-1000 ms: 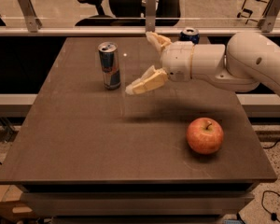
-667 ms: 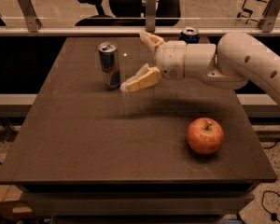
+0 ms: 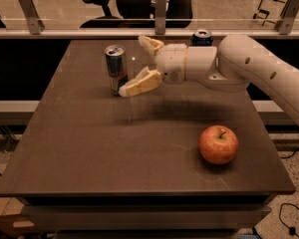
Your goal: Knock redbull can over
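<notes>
The redbull can (image 3: 115,69) stands upright on the dark table (image 3: 89,148), at the back left of the middle. It is slim, silver and blue with red markings and a silver top. My gripper (image 3: 134,63) reaches in from the right on a white arm. It is open, with one finger (image 3: 140,82) low, its tip just right of the can's base, and the other finger (image 3: 150,44) higher and further back. The can sits just left of the gap between the fingers. I cannot tell whether the low finger touches it.
A red apple (image 3: 219,144) lies at the front right of the table. A dark blue can (image 3: 202,37) stands at the back, mostly hidden behind my arm. A glass railing and office chairs stand beyond the far edge.
My gripper has moved left towards the redbull can, and its low finger is now right beside the can. The can, apple and dark blue can have not moved.
</notes>
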Robot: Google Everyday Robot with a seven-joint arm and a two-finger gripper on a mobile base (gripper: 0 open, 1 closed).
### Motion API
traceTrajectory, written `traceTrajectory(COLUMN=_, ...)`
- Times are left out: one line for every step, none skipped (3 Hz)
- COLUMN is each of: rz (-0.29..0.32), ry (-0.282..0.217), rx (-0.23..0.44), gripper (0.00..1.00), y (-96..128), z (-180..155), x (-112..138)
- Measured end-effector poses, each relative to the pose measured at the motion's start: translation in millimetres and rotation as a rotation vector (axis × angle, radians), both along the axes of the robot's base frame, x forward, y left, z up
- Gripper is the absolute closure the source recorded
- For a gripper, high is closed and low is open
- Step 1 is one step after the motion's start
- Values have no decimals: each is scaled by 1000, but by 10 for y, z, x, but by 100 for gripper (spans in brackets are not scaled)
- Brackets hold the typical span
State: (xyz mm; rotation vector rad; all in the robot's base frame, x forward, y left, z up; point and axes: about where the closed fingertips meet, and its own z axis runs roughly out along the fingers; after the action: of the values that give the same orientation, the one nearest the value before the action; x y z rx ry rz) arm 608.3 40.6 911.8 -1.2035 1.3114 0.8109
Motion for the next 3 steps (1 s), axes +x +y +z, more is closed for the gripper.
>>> traceTrajectory(rz=28, ry=24, rx=4, gripper=0, y=151, z=-20, x=41)
traceTrajectory(rz=58, ry=38, rx=7, gripper=0, y=301, z=-29, x=103)
traceTrajectory(rz=85, ry=48, rx=10, gripper=0, y=421, z=-34, x=164)
